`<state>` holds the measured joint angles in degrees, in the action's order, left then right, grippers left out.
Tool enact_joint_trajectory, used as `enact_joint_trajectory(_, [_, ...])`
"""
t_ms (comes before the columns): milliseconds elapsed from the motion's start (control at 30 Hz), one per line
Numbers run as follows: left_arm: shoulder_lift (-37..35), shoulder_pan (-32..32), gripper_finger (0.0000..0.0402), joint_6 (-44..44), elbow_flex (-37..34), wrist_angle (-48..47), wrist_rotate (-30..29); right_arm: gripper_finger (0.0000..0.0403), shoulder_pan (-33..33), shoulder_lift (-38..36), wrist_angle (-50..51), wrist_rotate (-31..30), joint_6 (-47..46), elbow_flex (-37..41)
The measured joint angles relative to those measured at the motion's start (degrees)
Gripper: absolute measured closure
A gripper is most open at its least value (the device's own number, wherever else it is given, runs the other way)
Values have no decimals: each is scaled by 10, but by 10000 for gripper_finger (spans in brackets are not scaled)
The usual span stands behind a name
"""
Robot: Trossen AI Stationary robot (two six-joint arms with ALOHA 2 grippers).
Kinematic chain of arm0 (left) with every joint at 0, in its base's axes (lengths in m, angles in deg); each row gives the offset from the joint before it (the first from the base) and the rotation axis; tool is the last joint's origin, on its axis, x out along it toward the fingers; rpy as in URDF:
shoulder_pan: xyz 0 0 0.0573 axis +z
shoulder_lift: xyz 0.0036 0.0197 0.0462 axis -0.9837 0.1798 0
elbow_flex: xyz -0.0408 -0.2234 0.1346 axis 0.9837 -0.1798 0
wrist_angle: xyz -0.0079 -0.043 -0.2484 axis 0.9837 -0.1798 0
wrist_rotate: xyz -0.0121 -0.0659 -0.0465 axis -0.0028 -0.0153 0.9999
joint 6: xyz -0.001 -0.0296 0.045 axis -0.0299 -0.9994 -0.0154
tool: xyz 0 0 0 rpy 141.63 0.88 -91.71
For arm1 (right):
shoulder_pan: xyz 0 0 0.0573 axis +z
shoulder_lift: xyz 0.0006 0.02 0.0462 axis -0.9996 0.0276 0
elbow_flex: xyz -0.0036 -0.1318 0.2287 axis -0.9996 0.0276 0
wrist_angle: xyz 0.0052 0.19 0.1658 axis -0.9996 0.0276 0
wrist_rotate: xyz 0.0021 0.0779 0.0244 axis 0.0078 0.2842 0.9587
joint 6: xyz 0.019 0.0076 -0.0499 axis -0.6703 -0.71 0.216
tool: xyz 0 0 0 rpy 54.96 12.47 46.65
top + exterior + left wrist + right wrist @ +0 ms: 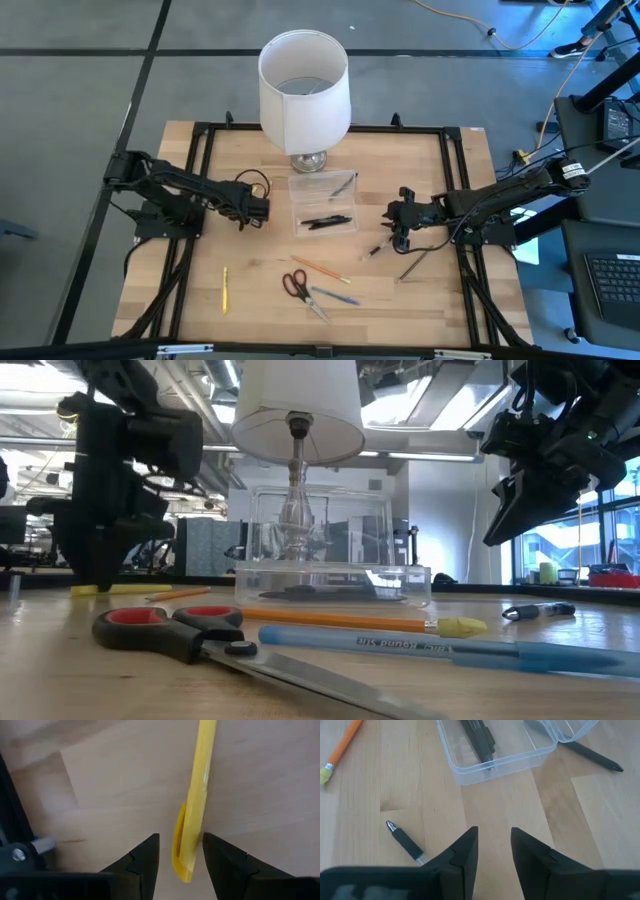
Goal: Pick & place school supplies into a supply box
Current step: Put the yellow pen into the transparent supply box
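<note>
Showing the wooden surface (450, 180) from largest item to smallest: a white-shaded lamp (303, 80) stands at the far edge. Just in front of it sits the supply box (300, 210), a clear, thin-walled case with its lid open. It already holds dark pens (328, 222). The right end effector (494, 830) hovers beside the box, fingers apart and empty, with a loose dark pen (405, 842) near it on the wood. The left end effector (180, 837) is down at the surface, and its fingers stand apart on either side of the yellow pen (195, 800), straddling the clip end. Whether either finger touches the barrel cannot be told. Toward the near edge, well apart from the box, lie the scissors (293, 285), an orange pencil (320, 270) and a blue pen (335, 296). The yellow pen is judged light, stiff and smooth-sided, so it is likely to roll or to slip between hard fingers. A hold across the barrel nearer its middle would probably swing less than one at the clip end. The scissors look heavier and uneven, so the blades near the pivot seem the steadier place to take them. The box, being light, may slide if nudged.
</note>
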<state>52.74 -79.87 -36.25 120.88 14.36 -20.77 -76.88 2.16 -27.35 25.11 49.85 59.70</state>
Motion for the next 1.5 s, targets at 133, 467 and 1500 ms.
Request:
enact_joint_trajectory(133, [19,6,262,4,3,0,20,283,0,0,0,0,0,0])
enact_joint_trajectory(467, [22,8,318,5,2,16,35,283,0,0,0,0,0,0])
enact_joint_trajectory(1500, [-136,-30,349,-1,-2,8,-53,283,0,0,1,0,0,0])
